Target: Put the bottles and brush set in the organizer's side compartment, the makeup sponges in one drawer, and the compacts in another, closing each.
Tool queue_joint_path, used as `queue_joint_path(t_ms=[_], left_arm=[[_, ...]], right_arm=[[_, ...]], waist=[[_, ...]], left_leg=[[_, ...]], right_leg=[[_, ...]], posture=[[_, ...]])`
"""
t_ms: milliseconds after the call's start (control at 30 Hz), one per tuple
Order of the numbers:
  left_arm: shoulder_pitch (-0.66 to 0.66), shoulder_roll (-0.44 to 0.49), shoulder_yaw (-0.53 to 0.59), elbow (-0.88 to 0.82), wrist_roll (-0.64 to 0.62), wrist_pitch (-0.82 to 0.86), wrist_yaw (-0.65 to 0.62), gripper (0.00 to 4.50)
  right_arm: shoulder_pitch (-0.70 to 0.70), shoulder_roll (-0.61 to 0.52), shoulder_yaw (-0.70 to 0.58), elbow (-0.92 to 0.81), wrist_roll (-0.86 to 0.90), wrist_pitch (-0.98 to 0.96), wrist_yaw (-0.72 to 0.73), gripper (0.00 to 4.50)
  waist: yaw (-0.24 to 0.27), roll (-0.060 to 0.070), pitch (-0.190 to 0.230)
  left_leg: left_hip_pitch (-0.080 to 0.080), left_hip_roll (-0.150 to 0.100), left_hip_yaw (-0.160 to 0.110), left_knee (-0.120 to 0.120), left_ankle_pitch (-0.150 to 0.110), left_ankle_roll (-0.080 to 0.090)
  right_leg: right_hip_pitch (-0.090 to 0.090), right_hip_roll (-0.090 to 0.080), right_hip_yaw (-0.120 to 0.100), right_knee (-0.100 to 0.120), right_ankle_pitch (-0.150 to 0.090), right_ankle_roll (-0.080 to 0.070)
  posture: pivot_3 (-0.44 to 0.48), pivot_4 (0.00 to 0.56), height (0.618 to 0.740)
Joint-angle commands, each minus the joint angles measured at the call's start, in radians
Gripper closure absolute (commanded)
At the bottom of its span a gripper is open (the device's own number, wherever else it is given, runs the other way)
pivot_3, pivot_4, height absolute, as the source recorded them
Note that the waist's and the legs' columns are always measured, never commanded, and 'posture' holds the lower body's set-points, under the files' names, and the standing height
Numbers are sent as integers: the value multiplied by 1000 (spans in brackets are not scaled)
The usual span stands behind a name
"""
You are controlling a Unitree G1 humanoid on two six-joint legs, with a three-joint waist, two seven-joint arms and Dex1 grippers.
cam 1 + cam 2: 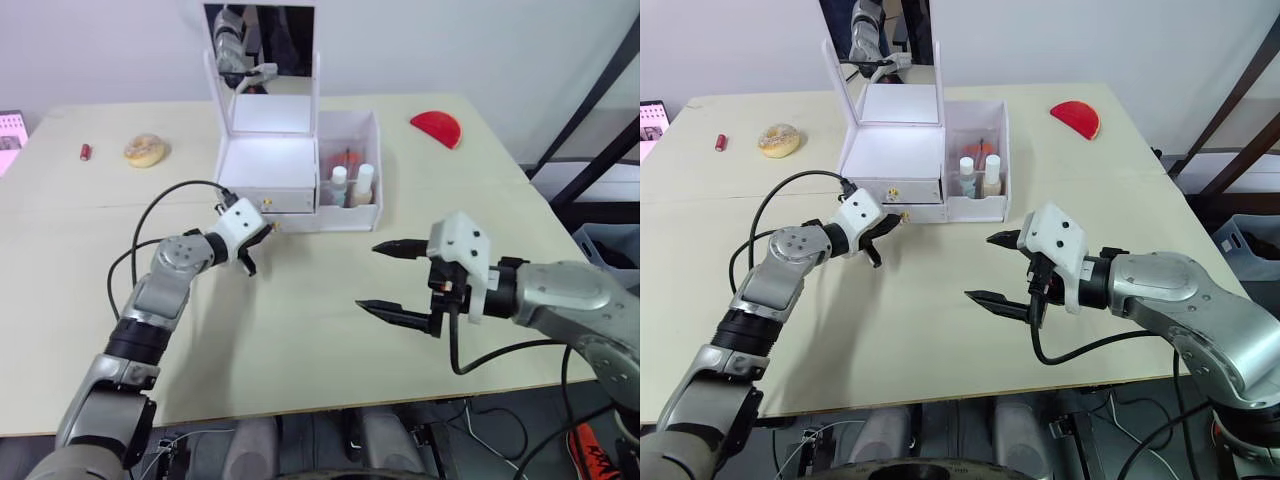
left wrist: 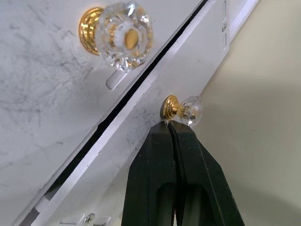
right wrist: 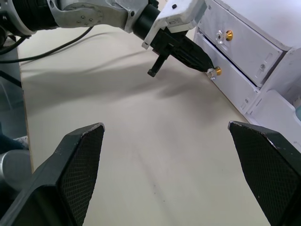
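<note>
Nearest the camera, my right gripper hovers over the near right part of the counter with its two black fingers spread wide apart and nothing between them. It hangs well clear of the organizer and touches nothing.

Farther in and to the left, my left gripper reaches toward the front of the white organizer. Its fingers are pressed together, tips right at the gold stem of the lower drawer's glass knob; I cannot tell whether they pinch it or just touch it. The lower drawer sits nearly flush with the front, with a dark gap between it and the upper drawer. The upper drawer's knob is free.

Behind the drawers, the organizer's top tray lies open with its mirrored lid standing upright. On the organizer's right, the white side compartment holds two small bottles standing upright side by side, with something red behind them that I cannot make out.

At the far left of the counter lie a tan round item and, left of it, a small red object. At the far right lies a red half-round piece.
</note>
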Motion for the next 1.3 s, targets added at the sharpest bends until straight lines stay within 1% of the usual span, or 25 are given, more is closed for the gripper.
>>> queue_joint_path(t_ms=[33,167,233,333,400,533,633,733,800,900,1000,1167,1200,1267,1300], left_arm=[[30,33,60,-142,-84,58,-56,4438],[112,87,119,-295,-197,163,-130,4438],[148,107,148,-356,-248,204,-153,4438],[230,141,220,-476,-330,285,-159,4438],[271,154,253,-517,-351,312,-142,4438],[370,146,331,-606,-377,368,-63,4438],[443,134,408,-673,-413,415,-9,4438],[502,130,474,-716,-431,439,34,4438],[538,115,544,-733,-441,456,83,4438],[573,104,608,-735,-441,454,126,4438],[591,98,641,-731,-453,451,146,4438],[626,103,673,-727,-482,447,136,4438],[633,105,685,-727,-493,447,131,4438],[647,114,704,-724,-506,445,122,4438],[656,121,718,-722,-517,446,111,4438]], right_arm=[[8,-22,-59,-10,2,-21,10,0],[41,-40,-102,21,-15,-44,39,0],[59,-48,-118,38,-27,-60,51,0],[80,-55,-153,94,-59,-93,72,0],[92,-55,-163,121,-79,-112,81,0],[142,-40,-197,184,-119,-159,94,0],[183,-19,-257,225,-125,-193,96,0],[208,-4,-306,266,-133,-202,75,0],[263,-11,-335,275,-153,-214,98,0],[322,-11,-361,281,-172,-229,114,0],[346,-1,-358,278,-176,-248,128,0],[375,-16,-317,284,-243,-322,176,0],[378,-19,-312,282,-254,-339,187,0],[374,-17,-312,278,-258,-351,199,0],[370,-17,-312,279,-253,-345,202,0]], waist=[[0,0,0],[-5,0,0],[-4,0,0],[-5,0,0],[-6,0,0],[-6,0,0],[-5,0,0],[-5,0,0],[-5,0,0],[-3,0,0],[-4,0,0],[-10,1,2],[-22,3,3],[-35,13,6],[-37,15,7]], left_leg=[[0,0,0,0,0,0],[0,0,0,-4,0,0],[0,0,0,-5,0,0],[1,0,0,-7,0,0],[1,0,1,-7,0,0],[1,0,1,-8,0,0],[1,0,1,-9,0,0],[1,0,1,-9,0,0],[1,0,1,-9,0,0],[2,0,1,-9,0,0],[2,0,1,-8,0,0],[2,0,1,-8,0,0],[-3,-3,-6,-11,0,0],[1,-20,-38,-13,0,0],[0,-32,-55,-13,0,0]], right_leg=[[0,0,0,0,0,0],[0,0,0,-3,-1,1],[0,0,0,-3,-1,1],[-1,0,0,-4,-1,1],[-1,0,0,-5,-1,1],[-1,0,0,-5,-3,5],[-1,0,0,-5,-3,5],[-1,0,0,-5,-3,5],[-1,0,0,-5,-3,5],[-1,0,0,-5,-4,5],[-1,0,0,-5,-3,5],[0,0,0,-5,-3,5],[7,-7,-8,-6,-4,5],[25,-26,-37,-4,-15,10],[31,-34,-50,-4,-19,12]], posture=[[0,150,739],[0,150,739],[0,150,739],[0,150,739],[0,150,739],[0,150,739],[0,150,739],[0,150,739],[0,150,739],[0,150,739],[0,150,739],[0,150,739],[0,150,739],[0,150,739],[0,150,739]])
